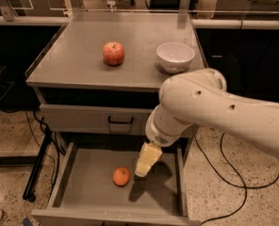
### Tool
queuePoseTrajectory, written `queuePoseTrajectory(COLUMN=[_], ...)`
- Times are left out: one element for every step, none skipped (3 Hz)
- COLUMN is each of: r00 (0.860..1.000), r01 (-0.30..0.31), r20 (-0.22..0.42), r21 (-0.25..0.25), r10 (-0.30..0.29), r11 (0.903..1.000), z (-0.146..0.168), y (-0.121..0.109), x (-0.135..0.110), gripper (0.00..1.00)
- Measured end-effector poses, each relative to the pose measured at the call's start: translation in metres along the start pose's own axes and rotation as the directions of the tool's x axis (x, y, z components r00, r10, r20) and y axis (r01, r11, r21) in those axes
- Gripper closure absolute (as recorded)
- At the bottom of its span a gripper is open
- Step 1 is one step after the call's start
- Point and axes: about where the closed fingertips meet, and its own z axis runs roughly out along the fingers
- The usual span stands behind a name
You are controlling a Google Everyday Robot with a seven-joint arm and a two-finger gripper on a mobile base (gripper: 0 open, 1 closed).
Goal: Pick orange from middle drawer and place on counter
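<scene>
The orange (121, 176) lies on the bare floor of the open middle drawer (83, 192), near its centre. My gripper (145, 163) hangs from the white arm, pointing down inside the drawer, just right of the orange and slightly above it, not touching it. Nothing shows in it. The counter (83, 55) is the grey cabinet top above. It carries a red-yellow apple (113, 53) and a white bowl (175, 56).
A closed drawer front with a black handle (120, 121) sits above the open drawer. The white arm (215, 112) spans the right side over the cabinet's front corner. Black cables (229, 173) lie on the speckled floor to the right. A black stand leg (38, 164) stands left.
</scene>
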Motion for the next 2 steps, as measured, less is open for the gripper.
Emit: queuePoseTrajectory(r00=[0.997,0.996], r01=[-0.004,-0.009], r20=[0.073,0.085], r21=[-0.05,-0.05], r10=[0.008,0.013], r11=[0.9987,0.9987], z=[0.0564,0.0619], y=[0.0098,0.0082], x=[-0.0092,-0.0103], gripper=[0.0,0.0])
